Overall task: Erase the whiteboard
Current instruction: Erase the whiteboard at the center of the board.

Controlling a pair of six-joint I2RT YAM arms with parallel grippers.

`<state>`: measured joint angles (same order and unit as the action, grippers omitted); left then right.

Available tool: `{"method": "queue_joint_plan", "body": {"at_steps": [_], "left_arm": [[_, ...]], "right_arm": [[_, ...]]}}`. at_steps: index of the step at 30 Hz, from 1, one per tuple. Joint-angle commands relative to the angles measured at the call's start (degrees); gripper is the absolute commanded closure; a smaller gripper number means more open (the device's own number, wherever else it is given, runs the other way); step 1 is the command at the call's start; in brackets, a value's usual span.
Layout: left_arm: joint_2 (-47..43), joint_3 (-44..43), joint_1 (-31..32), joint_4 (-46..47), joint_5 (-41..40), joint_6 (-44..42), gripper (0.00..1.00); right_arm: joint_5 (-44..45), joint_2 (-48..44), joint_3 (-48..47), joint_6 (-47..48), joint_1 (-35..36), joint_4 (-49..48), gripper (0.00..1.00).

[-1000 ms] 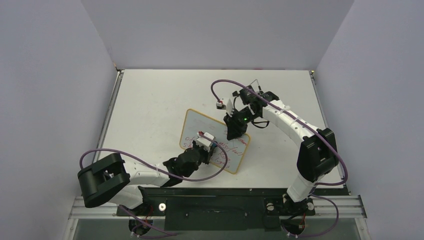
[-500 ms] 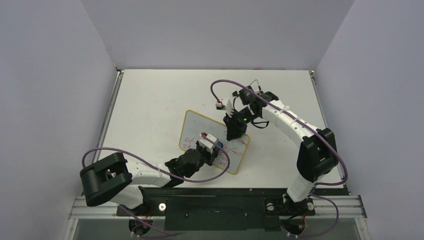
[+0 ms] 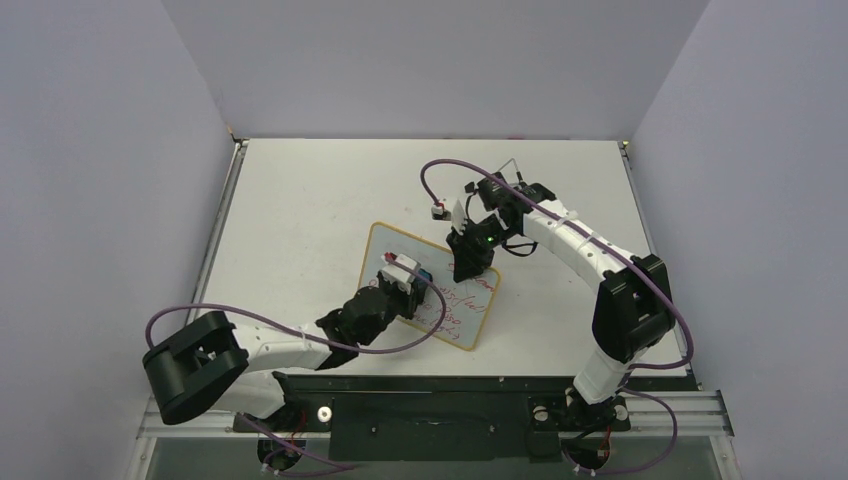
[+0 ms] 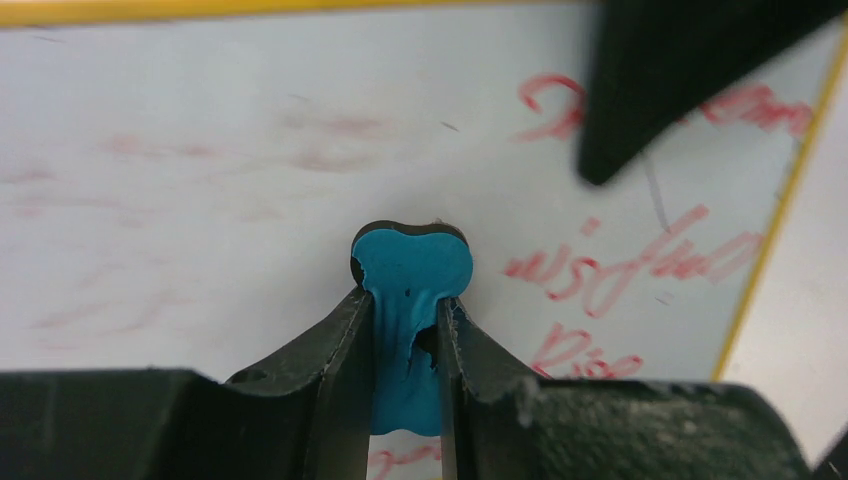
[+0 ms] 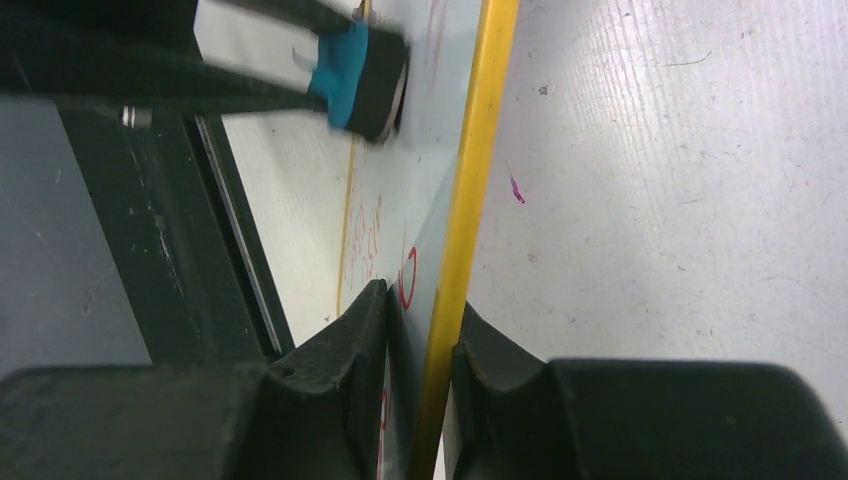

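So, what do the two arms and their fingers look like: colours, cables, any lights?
Both have white links and black joints: the left arm and the right arm. A purple cable loops along each. A small green light glows near the right wrist. The fingers are matt black and tapered, with slightly chipped edges.

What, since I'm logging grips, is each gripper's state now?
Left gripper: closed on the eraser.
Right gripper: closed on the whiteboard edge.

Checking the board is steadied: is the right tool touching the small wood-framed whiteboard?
Touching. Right wrist view: the right tool pinches the small wood-framed whiteboard at its edge, no gap.
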<state>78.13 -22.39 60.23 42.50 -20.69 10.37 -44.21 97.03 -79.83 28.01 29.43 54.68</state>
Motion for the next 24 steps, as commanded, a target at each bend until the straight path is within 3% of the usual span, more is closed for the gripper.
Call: {"method": "queue_joint_plan", "body": {"at_steps": [1, 6, 10, 16, 24], "left_arm": [[-4.04, 0.10, -7.08, -4.62, -2.77, -0.36, 1.00], [-6.02, 1.49, -7.65, -3.97, 2.24, -0.95, 1.00], [-5.02, 3.01, -3.63, -1.27, 4.11, -1.02, 1.00], [-1.76, 2.43, 4.80, -0.35, 2.34, -1.58, 1.00], [-1.32, 0.26, 4.45, -4.11, -3.49, -2.33, 1.00]], "right_arm": [[4.41, 1.38, 1.39, 5.74, 1.58, 1.90, 1.00], [4.48, 1.36, 1.43, 5.74, 1.51, 1.92, 1.00], [4.48, 1.53, 1.38, 5.74, 1.57, 1.92, 1.00], [4.48, 1.60, 1.35, 5.62, 1.58, 1.86, 1.00], [4.47, 1.44, 1.35, 5.65, 1.62, 1.92, 1.00]]}}
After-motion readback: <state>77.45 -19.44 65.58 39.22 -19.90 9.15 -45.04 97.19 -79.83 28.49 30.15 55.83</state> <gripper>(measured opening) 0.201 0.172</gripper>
